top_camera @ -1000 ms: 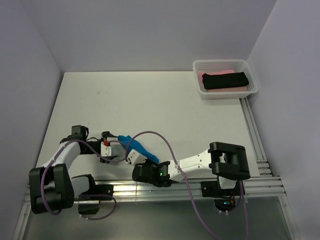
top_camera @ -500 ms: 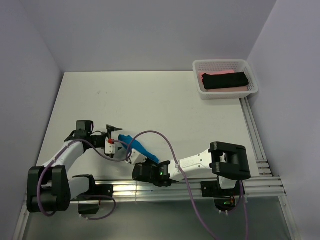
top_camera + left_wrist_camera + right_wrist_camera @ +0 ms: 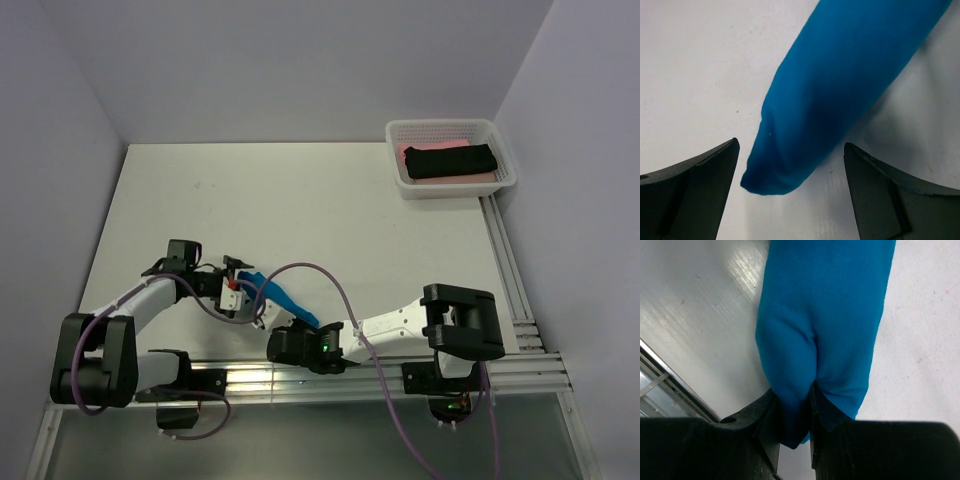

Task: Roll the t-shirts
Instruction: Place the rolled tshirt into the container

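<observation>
A bright blue t-shirt (image 3: 279, 297), rolled into a narrow tube, lies on the white table near the front. My left gripper (image 3: 243, 283) is open at the roll's left end. In the left wrist view the blue t-shirt's tip (image 3: 835, 95) sits between the two dark fingers (image 3: 690, 190), touching neither, and the left gripper (image 3: 790, 197) holds nothing. My right gripper (image 3: 298, 331) is shut on the roll's other end. In the right wrist view the right gripper (image 3: 810, 412) pinches a fold of the blue t-shirt (image 3: 825, 310).
A white mesh basket (image 3: 447, 190) stands at the back right, holding a rolled black t-shirt (image 3: 450, 162) on a pink one (image 3: 412, 152). Metal rails (image 3: 400, 366) run along the near edge and the right side. A purple cable (image 3: 330, 285) loops over the right arm.
My left arm has swung right and forward, bringing its open jaws around the blue roll's left end. The right gripper has kept its grip and place.
</observation>
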Tool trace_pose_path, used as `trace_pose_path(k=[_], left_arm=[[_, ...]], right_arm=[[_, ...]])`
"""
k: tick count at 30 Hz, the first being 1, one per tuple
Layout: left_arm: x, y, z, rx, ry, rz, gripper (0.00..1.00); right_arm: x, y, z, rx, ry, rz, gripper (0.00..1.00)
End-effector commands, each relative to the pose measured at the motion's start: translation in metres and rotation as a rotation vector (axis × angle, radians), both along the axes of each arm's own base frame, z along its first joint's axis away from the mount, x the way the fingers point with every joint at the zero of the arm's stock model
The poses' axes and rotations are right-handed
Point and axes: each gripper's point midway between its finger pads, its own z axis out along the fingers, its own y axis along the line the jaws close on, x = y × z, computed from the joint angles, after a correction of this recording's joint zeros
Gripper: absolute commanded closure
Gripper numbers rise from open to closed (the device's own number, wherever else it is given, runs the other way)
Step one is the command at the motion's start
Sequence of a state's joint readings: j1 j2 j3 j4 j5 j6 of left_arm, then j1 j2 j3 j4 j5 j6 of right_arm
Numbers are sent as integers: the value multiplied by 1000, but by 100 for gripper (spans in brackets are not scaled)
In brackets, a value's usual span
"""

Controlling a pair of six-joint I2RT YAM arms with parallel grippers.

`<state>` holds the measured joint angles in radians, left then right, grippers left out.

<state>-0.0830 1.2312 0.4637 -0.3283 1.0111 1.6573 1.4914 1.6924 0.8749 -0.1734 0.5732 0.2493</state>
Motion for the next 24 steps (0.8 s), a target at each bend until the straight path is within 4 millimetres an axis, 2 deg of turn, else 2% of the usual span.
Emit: trace_pose_path(k=[1,4,7,9,12,13,19,21,22,23,24], left_arm=[[0,-3,-7,83,-38,-68,10],[1,-1,-17,123,-39,-89,13],[4,-5,-18,127,-31,-101,17],[4,-7,-21,140,-27,-109,24],[4,-7,-33,196,-33,-122,46],[4,-7,-36,214,-34,-122,57],[1,-11,-41,265,-18,-148,62],[-2,-12,-43,281,4,-162,77],[1,-12,-43,298,5,-160,94],[1,-14,-44,303,16,-161,99],[2,-15,-44,303,31,-151,99]], right_arm=[[-19,-10,-22,-27,137,8,100],[-20,-10,-19,-15,138,5,100],[-19,-9,-17,-6,138,1,100],[-18,-10,-18,-8,143,-1,100],[-19,-12,-20,-11,163,1,100],[-20,-11,-20,-8,178,5,100],[-22,-15,-27,4,251,-20,100],[-22,-17,-27,11,252,-33,100],[-21,-18,-27,21,248,-51,100],[-20,-21,-27,25,245,-61,100],[-18,-22,-26,32,237,-75,100]])
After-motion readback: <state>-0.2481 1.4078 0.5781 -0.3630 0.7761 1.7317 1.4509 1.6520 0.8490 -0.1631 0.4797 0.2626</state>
